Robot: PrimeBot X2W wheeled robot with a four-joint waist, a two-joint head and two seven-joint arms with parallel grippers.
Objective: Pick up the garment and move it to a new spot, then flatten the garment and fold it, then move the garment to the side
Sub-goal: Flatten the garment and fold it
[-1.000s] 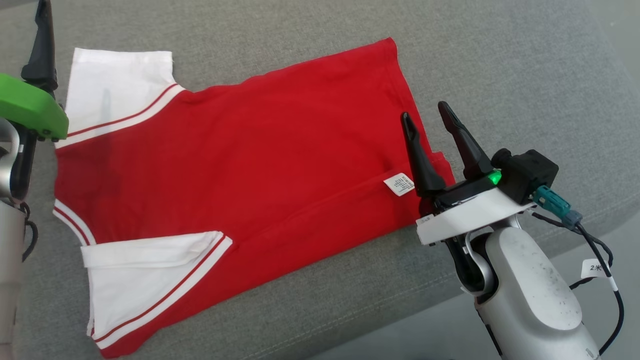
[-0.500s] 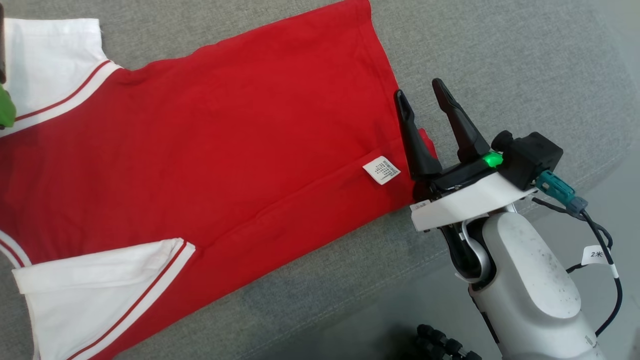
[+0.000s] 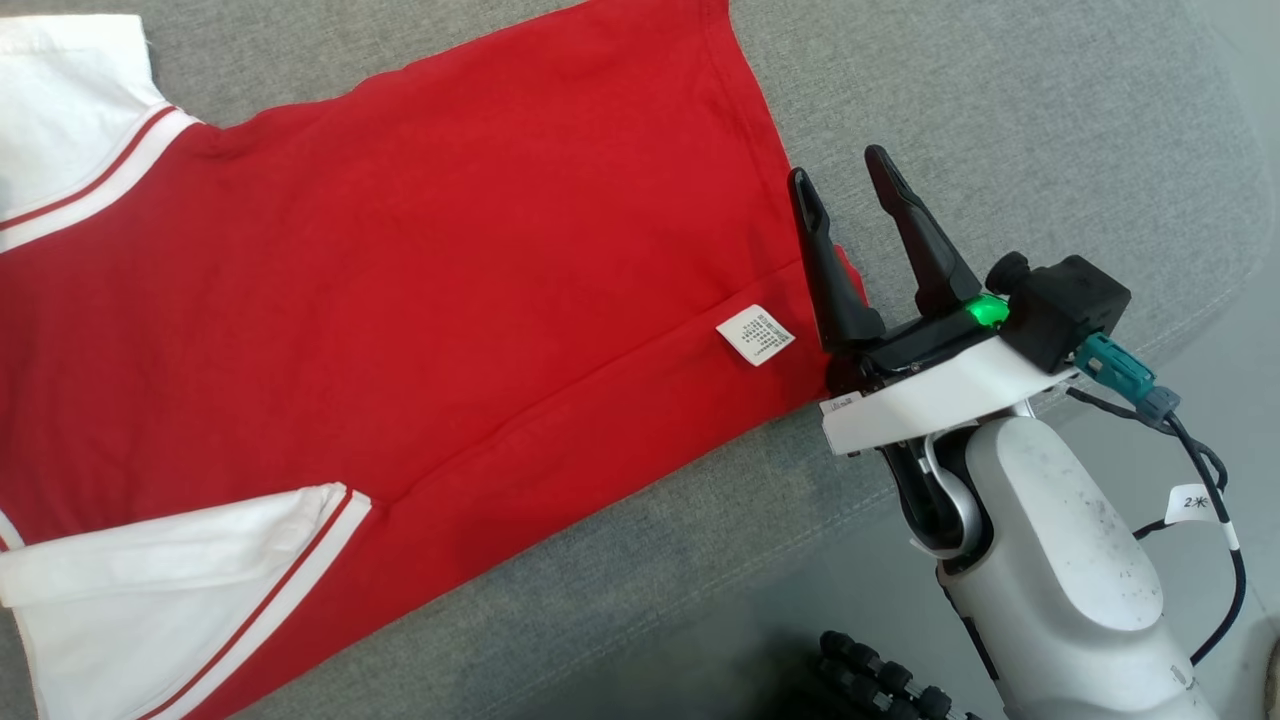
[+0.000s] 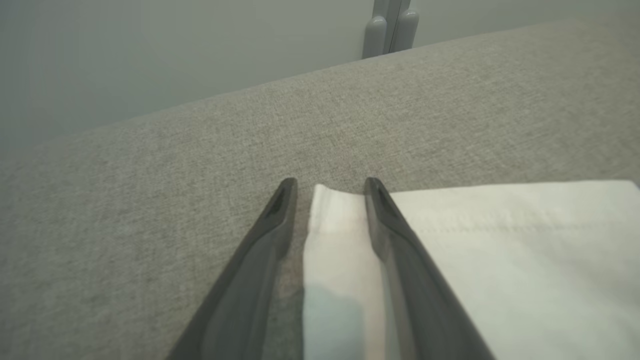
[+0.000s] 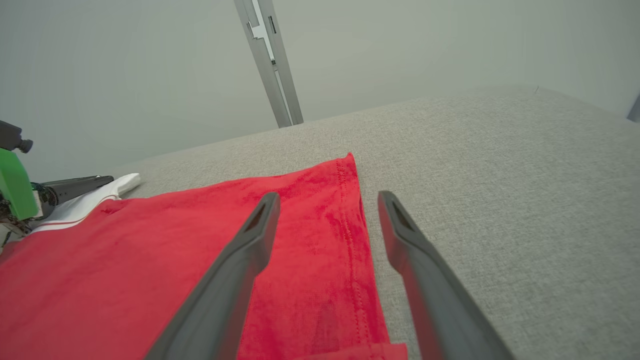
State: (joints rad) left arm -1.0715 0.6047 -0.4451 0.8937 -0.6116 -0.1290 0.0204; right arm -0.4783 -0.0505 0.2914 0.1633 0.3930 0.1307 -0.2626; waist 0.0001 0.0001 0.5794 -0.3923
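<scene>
The garment (image 3: 450,300) is a red shirt with white, red-striped sleeves, spread flat on a grey cushion (image 3: 1000,120). Its white care label (image 3: 755,335) lies near the hem. My right gripper (image 3: 836,163) is open at the hem's near corner. In the right wrist view its left finger is over the red cloth and its right finger over bare cushion, so the right gripper (image 5: 328,195) straddles the hem. My left gripper (image 4: 330,181) has its fingers apart astride the corner of a white sleeve (image 4: 500,240), with a small gap still beside the cloth.
The cushion's front edge (image 3: 900,500) runs diagonally past my right forearm, with floor beyond it. A black ribbed part (image 3: 880,680) sits at the bottom edge. A cable (image 3: 1200,470) hangs off the right wrist. A metal post (image 5: 270,65) stands against the far wall.
The head camera has swung, so the garment now sits further left and higher and the left arm has slid out of that picture. The right gripper stays open at the hem.
</scene>
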